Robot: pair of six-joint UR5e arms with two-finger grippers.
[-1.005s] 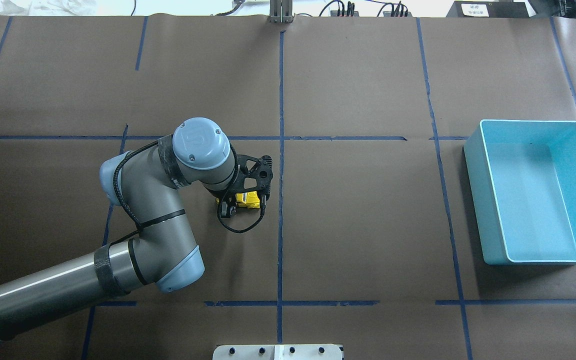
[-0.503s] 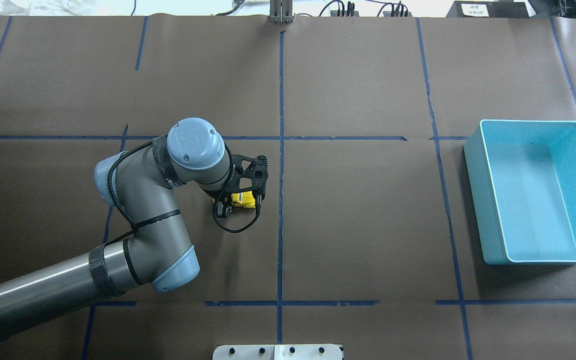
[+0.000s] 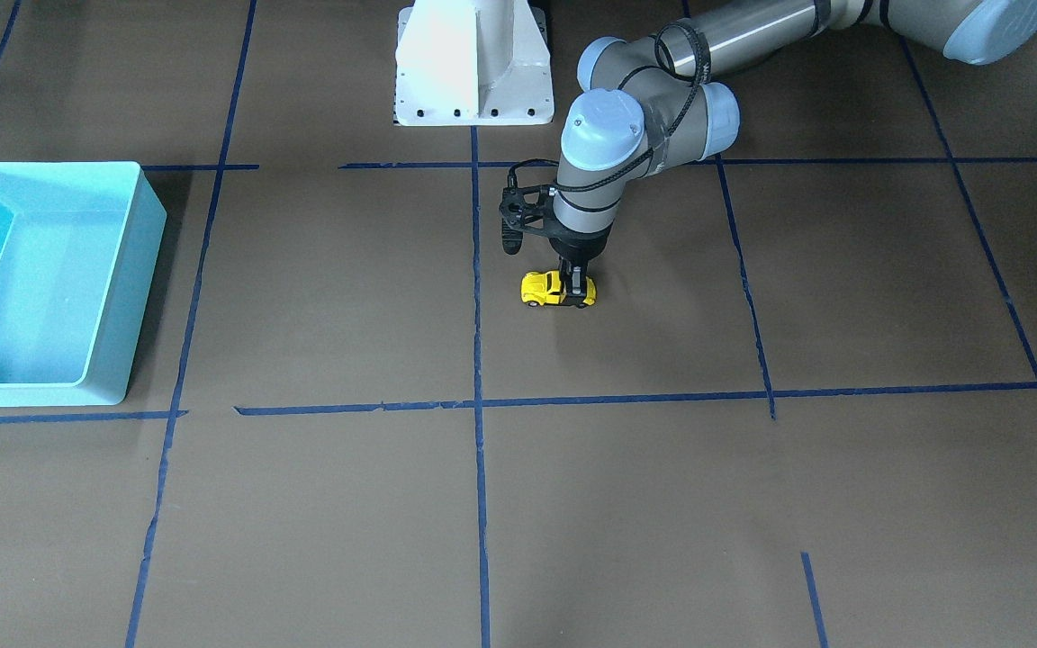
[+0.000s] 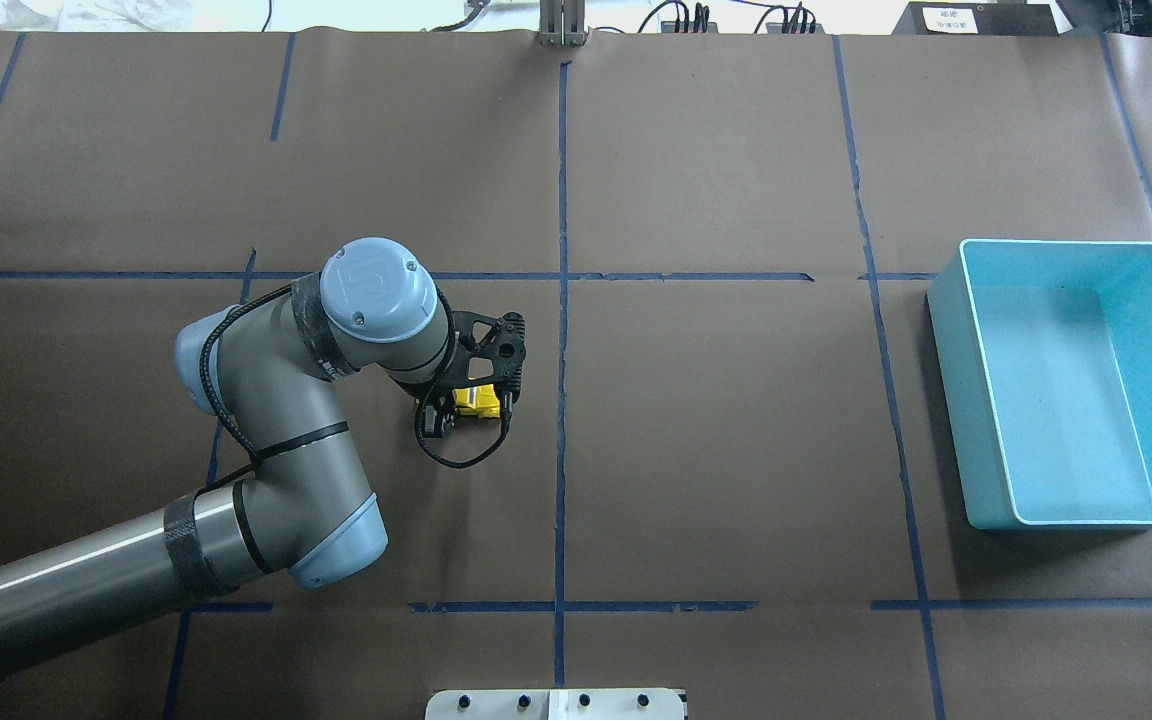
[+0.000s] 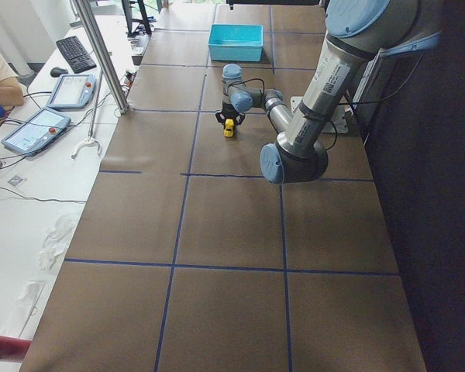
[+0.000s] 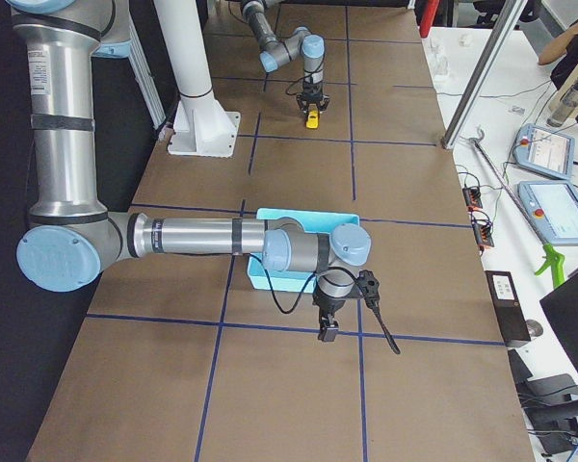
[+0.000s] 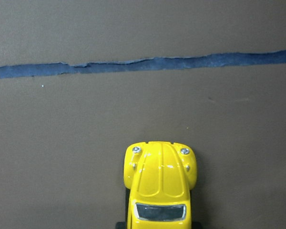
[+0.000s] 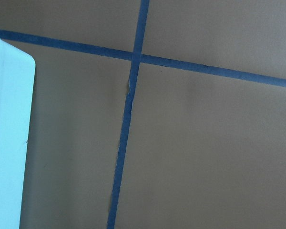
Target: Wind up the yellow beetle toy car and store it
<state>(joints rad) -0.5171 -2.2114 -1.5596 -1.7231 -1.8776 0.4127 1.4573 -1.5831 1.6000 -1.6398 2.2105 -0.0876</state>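
Observation:
The yellow beetle toy car (image 3: 545, 288) stands on its wheels on the brown paper, left of the table's centre tape line in the overhead view (image 4: 481, 400). My left gripper (image 3: 578, 286) points straight down and is shut on the car's rear half. The left wrist view shows the car's hood and windshield (image 7: 159, 186) pointing at a blue tape line. The car also shows small in the side views (image 5: 229, 130) (image 6: 311, 119). My right gripper (image 6: 326, 332) hangs over the paper beside the turquoise bin; I cannot tell whether it is open or shut.
The turquoise bin (image 4: 946, 330) sits far to the right, with nothing in it; it also shows in the front view (image 3: 145, 270) and the right wrist view (image 8: 9, 143). The white robot base (image 3: 473, 63) stands at the table's edge. Blue tape lines cross the brown paper.
My left arm has drawn the car a short way to the left in the overhead view, tail first, away from the centre tape line. The bin has not moved.

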